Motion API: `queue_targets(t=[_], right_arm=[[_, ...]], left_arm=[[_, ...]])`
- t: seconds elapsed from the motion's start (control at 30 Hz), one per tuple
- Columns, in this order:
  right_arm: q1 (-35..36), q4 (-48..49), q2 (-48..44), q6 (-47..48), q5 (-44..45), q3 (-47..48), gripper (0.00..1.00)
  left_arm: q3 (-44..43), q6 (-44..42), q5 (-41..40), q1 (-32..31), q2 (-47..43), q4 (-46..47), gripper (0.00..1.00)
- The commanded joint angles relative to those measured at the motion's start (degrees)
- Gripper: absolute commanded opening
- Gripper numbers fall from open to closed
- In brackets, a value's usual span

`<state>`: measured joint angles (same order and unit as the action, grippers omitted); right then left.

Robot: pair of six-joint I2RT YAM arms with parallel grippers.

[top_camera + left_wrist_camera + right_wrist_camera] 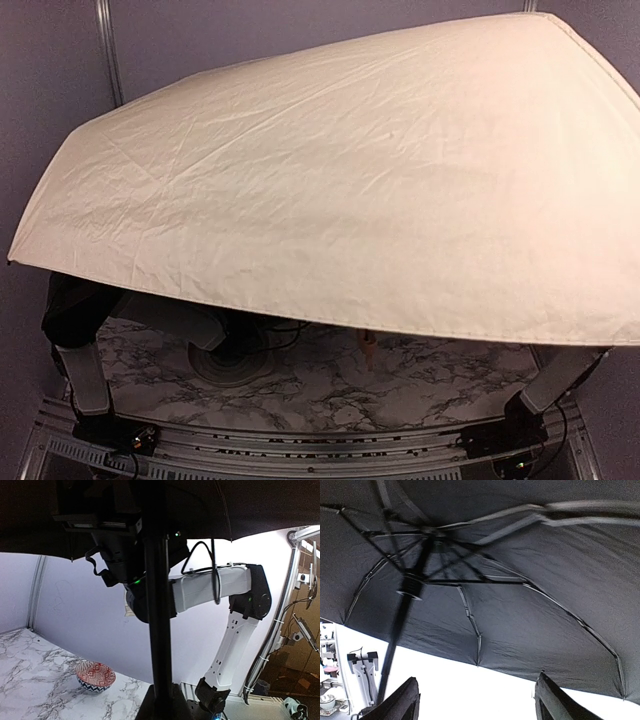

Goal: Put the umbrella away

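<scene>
Left gripper [162, 706] is clamped on the thin black shaft [157, 630] of the umbrella [350, 170], which stands upright. Its cream canopy is spread wide above the marble table [400, 385], hiding most of both arms from above. Right gripper [476, 682] points up at the black lining and ribs, jaws wide apart and gripping nothing. A patterned bowl [95, 676] sits on the table

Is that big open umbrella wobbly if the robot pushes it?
Probably. The open umbrella has wide, thin fabric on skinny ribs, so it likely flexes. Held by its thin shaft, it may tip or sway.
</scene>
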<state>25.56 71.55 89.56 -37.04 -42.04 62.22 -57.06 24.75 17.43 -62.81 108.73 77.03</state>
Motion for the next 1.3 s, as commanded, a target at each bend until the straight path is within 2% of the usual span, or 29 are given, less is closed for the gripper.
queue_targets(t=[0.0,0.4,0.63,0.9,1.07,1.17,1.27], right_arm=[[-1.67,8.95,2.02,-7.53,-4.64,1.70,0.76],[0.80,0.48,-2.01,-0.44,-1.51,2.65,0.75],[2.66,2.38,0.68,-4.96,-3.13,6.95,0.77],[6.09,-2.14,0.79,-1.49,-0.97,10.12,0.78],[6.48,-1.72,3.43,-3.60,-0.21,12.42,0.74],[6.97,-5.77,2.42,0.02,2.85,11.89,0.73],[9.21,-15.84,-1.42,10.31,11.47,9.58,0.72]], left_arm=[[-1.14,-0.66,4.26,0.35,-1.35,6.49,0.00],[-1.86,-2.64,3.31,0.38,-1.25,3.03,0.00],[-2.28,-2.34,3.08,0.40,-0.54,2.46,0.00],[-2.35,-0.77,2.19,0.56,0.50,2.27,0.00],[-2.02,-1.03,1.37,0.49,0.53,1.71,0.00],[-2.11,-2.11,-3.76,0.45,-0.20,-2.49,0.00],[-2.57,-5.43,-12.78,0.48,-1.76,-9.73,0.00]])
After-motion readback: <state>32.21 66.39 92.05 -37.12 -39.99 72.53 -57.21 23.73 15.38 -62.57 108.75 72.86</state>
